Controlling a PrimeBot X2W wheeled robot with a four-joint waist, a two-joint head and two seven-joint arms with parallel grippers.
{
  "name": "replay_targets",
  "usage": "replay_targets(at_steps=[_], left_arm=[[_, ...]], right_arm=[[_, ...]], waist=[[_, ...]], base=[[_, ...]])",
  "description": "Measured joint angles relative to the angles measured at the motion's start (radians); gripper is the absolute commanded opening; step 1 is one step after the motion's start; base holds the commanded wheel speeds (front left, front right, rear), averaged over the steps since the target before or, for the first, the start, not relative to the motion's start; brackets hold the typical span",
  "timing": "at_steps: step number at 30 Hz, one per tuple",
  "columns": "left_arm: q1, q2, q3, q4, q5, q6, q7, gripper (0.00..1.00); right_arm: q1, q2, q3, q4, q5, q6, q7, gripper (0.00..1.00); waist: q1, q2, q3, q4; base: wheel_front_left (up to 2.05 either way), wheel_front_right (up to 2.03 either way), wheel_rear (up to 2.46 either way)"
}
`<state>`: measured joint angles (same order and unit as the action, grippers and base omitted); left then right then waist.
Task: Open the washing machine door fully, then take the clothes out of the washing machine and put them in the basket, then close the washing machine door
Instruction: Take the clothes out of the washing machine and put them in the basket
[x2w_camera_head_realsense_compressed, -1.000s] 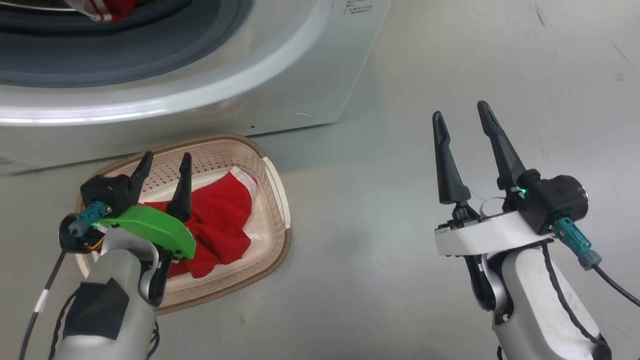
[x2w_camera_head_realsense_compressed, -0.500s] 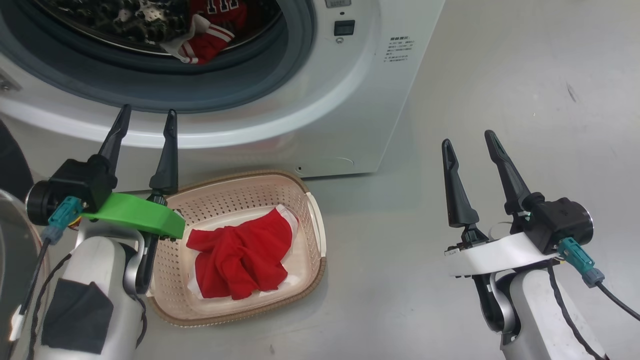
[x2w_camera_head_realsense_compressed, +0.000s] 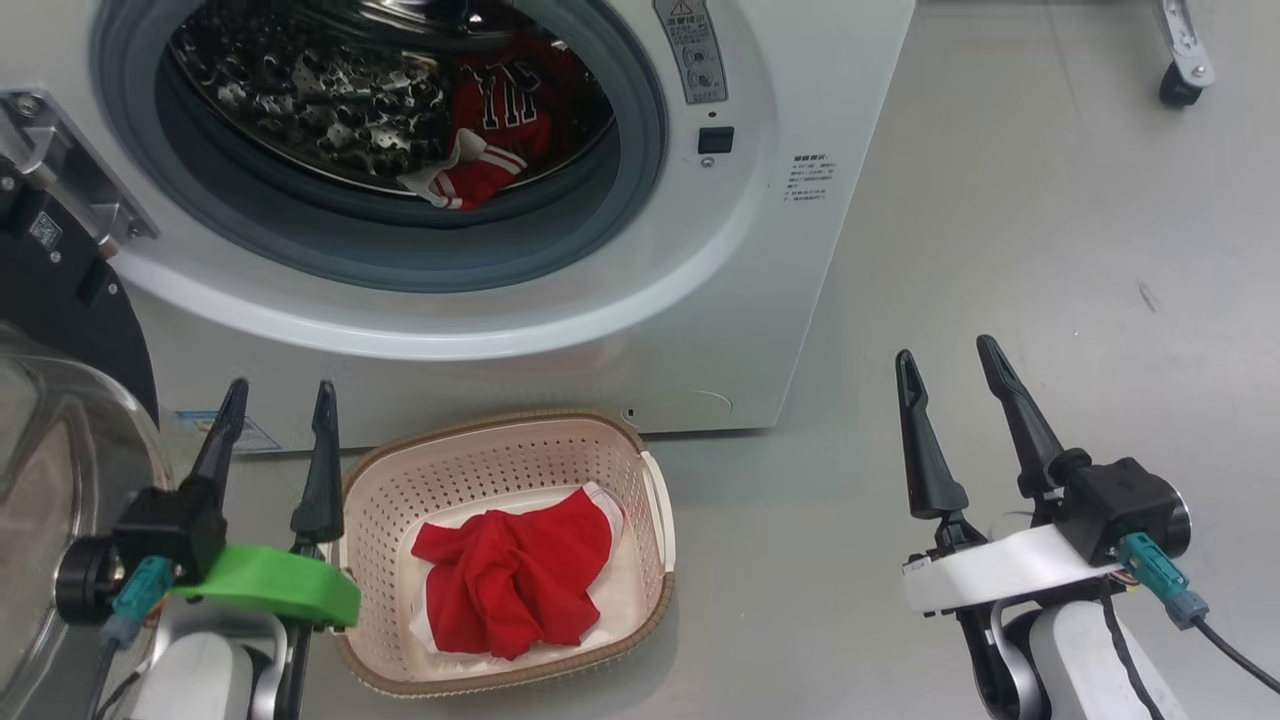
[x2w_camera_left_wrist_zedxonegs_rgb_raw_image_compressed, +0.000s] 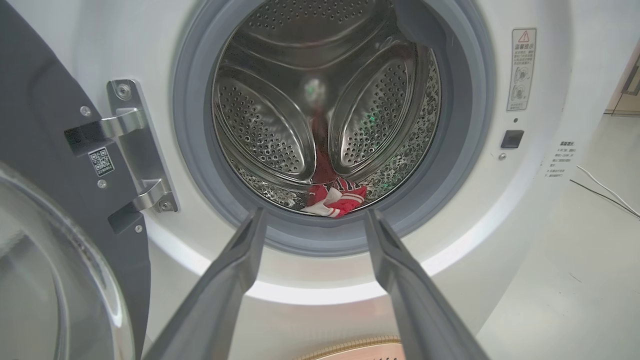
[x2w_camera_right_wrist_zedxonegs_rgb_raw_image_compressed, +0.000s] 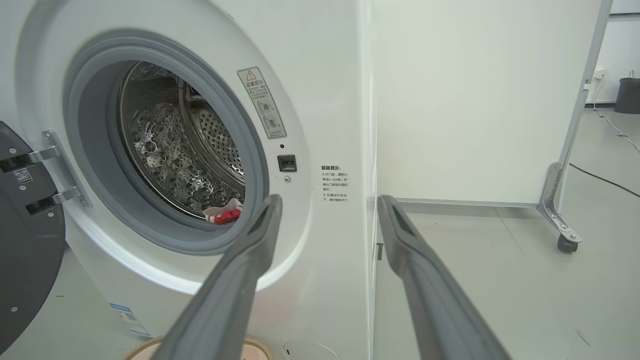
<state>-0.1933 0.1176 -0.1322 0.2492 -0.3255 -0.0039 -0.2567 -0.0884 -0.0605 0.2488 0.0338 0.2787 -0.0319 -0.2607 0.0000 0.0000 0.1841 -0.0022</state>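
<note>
The white washing machine stands with its black door swung open to the left, glass bowl bulging toward me. A red jersey with white striped trim lies at the front of the steel drum, also seen low in the opening. The cream basket sits on the floor before the machine and holds a plain red garment. My left gripper is open, just left of the basket. My right gripper is open over bare floor to the right. Both hold nothing.
A white partition panel on castors stands to the right of the machine, with a cable on the floor behind it. The open door's metal hinge brackets jut out at the left of the drum opening.
The head camera has tilted up, bringing the drum and the open door into view. My left gripper has drawn back from over the basket to its left side. The right gripper has risen a little.
</note>
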Motion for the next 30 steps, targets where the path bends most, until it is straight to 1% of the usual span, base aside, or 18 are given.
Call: replay_targets(at_steps=[3, 13, 30], left_arm=[[0.049, -0.001, 0.006, -0.014, -0.004, 0.016, 0.0, 1.0], [0.181, -0.008, 0.004, -0.08, -0.011, 0.035, 0.001, 1.0], [0.263, -0.009, -0.002, -0.18, -0.018, 0.053, 0.028, 1.0]], right_arm=[[0.024, 0.001, -0.008, 0.0, 0.0, -0.001, 0.0, 1.0], [0.105, 0.005, -0.016, 0.0, 0.0, -0.006, 0.0, 1.0], [0.154, 0.012, -0.018, -0.026, 0.001, -0.007, 0.0, 1.0]], waist=[[0.0, 0.0, -0.024, 0.0], [0.0, 0.0, -0.09, -0.008], [0.0, 0.0, -0.107, -0.028]], base=[[0.0, 0.0, 0.0], [0.0, 0.0, 0.0], [0.0, 0.0, 0.0]])
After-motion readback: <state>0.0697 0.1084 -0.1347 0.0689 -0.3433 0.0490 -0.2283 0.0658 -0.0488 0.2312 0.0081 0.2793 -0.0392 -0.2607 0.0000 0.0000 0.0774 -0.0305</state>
